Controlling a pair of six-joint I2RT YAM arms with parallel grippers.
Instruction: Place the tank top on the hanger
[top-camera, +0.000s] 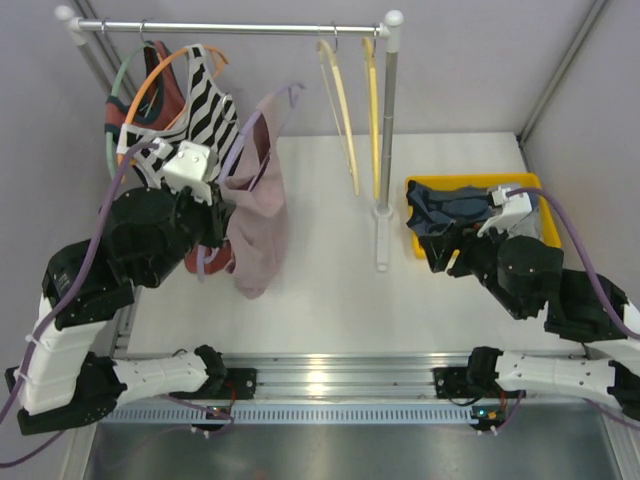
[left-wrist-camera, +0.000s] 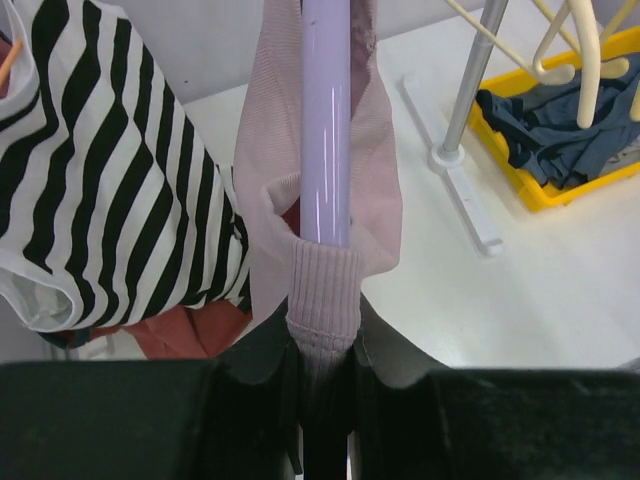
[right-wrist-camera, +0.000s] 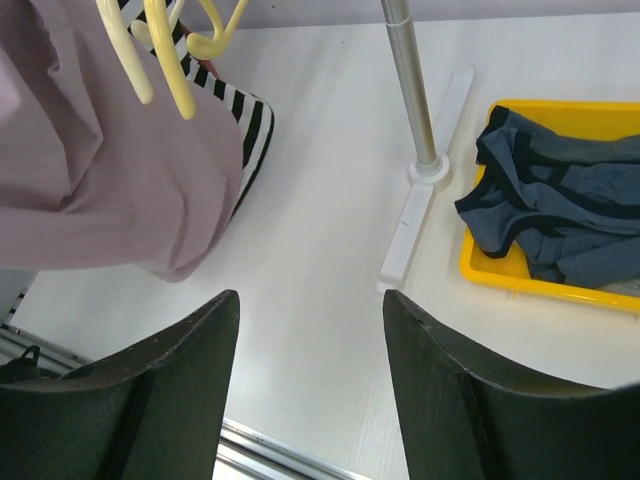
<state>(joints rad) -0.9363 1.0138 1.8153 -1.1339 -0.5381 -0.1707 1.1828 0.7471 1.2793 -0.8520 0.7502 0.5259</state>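
One dusty pink tank top (top-camera: 262, 215) hangs at the left of the white table (top-camera: 330, 300), draped on the lavender hanger (left-wrist-camera: 326, 120). In the left wrist view we see its ribbed strap wrapped over the hanger's arm. Our left gripper (left-wrist-camera: 325, 400) is pressed together on that strap and the hanger arm under it, holding both up below the rack rail (top-camera: 240, 28). Just left of the tank top hangs a black-and-white striped top (top-camera: 200, 95) on an orange hanger (top-camera: 160, 62), with a rust-red garment (left-wrist-camera: 190, 330) showing beneath it. Two pale yellow hangers (top-camera: 340, 115) hang from the right part of the rail. Our right gripper (right-wrist-camera: 312, 380) hovers over the table with its fingers spread and nothing between them, near the yellow bin (right-wrist-camera: 560, 290) at the right, which holds dark blue clothing (right-wrist-camera: 560, 215).
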